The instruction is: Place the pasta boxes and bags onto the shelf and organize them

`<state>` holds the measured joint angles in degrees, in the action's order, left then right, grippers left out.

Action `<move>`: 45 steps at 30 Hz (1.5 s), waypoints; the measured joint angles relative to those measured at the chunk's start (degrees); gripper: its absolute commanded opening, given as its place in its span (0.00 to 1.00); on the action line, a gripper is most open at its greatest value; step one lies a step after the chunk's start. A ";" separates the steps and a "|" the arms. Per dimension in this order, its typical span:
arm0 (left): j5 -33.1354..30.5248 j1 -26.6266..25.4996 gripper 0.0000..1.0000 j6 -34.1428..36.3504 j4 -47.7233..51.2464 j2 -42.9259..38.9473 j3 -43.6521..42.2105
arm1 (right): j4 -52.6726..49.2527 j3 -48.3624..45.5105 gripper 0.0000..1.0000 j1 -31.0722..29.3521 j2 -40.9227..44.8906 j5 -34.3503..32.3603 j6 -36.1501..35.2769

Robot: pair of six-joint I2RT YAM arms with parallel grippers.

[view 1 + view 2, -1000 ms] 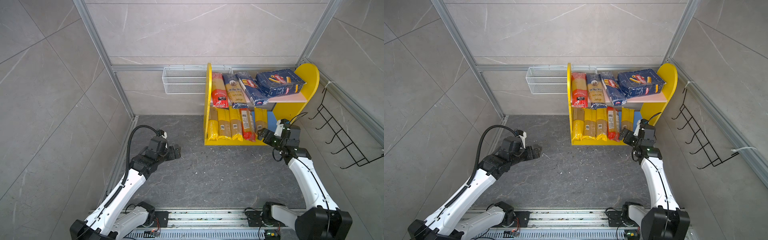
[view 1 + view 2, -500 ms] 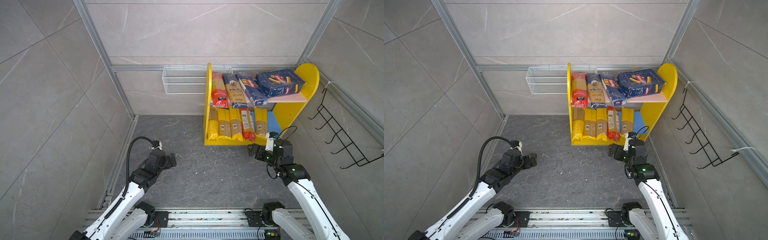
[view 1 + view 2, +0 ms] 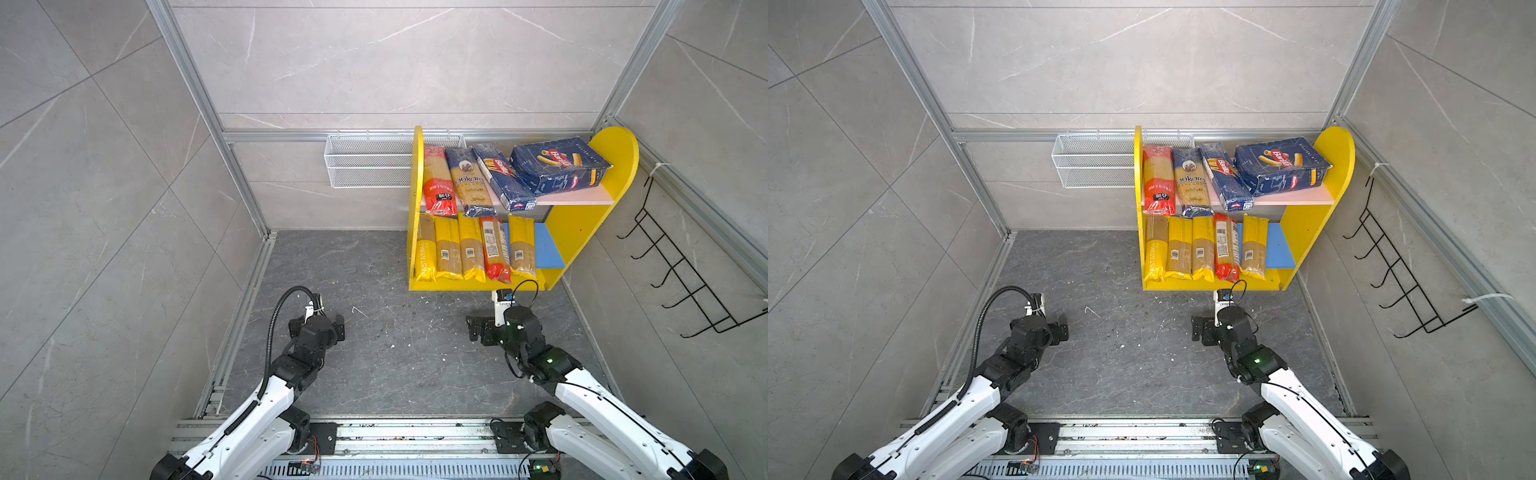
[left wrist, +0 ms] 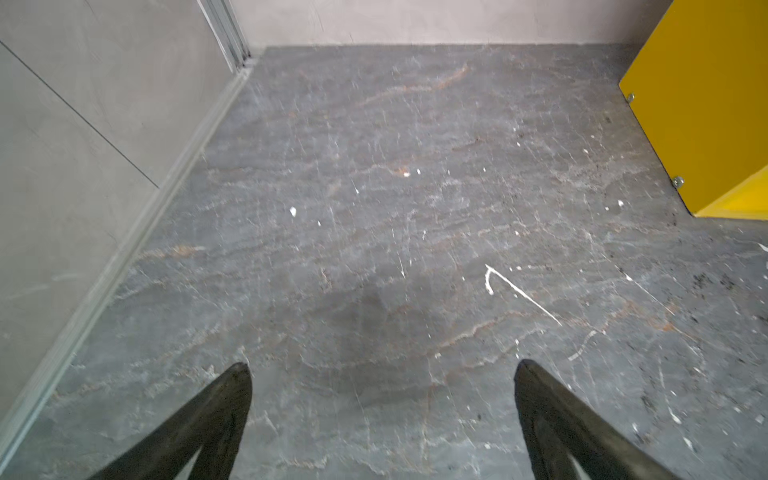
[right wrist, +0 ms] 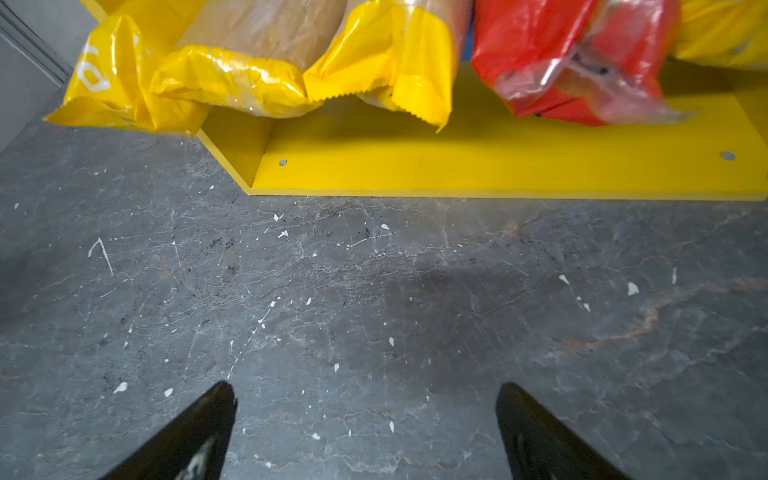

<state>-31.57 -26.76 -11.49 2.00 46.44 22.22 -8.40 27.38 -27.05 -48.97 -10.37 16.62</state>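
The shelf [image 3: 582, 232] [image 3: 1304, 232] stands at the back right. Its pink upper board holds a red-ended bag [image 3: 437, 178], the blue ankara bag [image 3: 469, 183], the narrow Barilla box [image 3: 503, 176] and the wide Barilla box [image 3: 557, 166] [image 3: 1281, 166]. On the blue lower board [image 3: 548, 249] lie several yellow bags [image 3: 449, 249] [image 5: 257, 79] and a red-ended bag [image 3: 494, 249] [image 5: 573, 70]. My right gripper [image 3: 492, 328] [image 5: 365, 390] hovers open and empty over the floor just in front of the shelf. Further left, my left gripper [image 3: 318, 326] [image 4: 382, 370] is open and empty over bare floor.
A white wire basket [image 3: 365, 166] hangs on the back wall left of the shelf. A black wire hook rack [image 3: 681, 282] hangs on the right wall. Walls close in three sides, and the arms' rail [image 3: 395, 436] runs along the front. The dark stone floor [image 4: 374, 208] carries white specks.
Both arms have drawn back toward the front rail. The right gripper came away from the shelf's lower tier, and the left one slid nearer. Both stayed open.
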 measured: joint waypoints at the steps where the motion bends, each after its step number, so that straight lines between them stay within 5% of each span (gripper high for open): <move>1: -1.03 0.13 1.00 1.75 -2.40 0.39 -0.42 | 2.01 -0.20 1.00 -0.44 -1.57 -0.81 -0.79; 7: -5.42 3.26 1.00 10.10 -18.27 7.04 -4.07 | 14.32 -0.90 1.00 -1.55 -8.63 -5.86 -5.88; 16: -2.43 14.32 1.00 11.76 -42.77 20.35 -13.84 | 29.88 -1.36 0.99 -0.85 -16.20 -13.40 -13.99; 25: 1.68 17.49 1.00 14.36 -58.75 35.34 -11.19 | 37.11 -1.81 1.00 8.07 -21.86 -15.10 -16.06; 38: 11.93 22.77 1.00 14.27 -60.28 40.37 -7.67 | 39.85 -3.13 1.00 10.80 -21.84 -12.79 -16.06; 45: 15.65 24.26 1.00 13.86 -56.37 40.44 -5.81 | 48.81 -6.80 1.00 11.15 -29.79 -14.67 -16.94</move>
<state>-15.92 -2.50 2.37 -54.37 86.87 16.40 40.40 20.58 -15.90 -78.76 -25.04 -0.32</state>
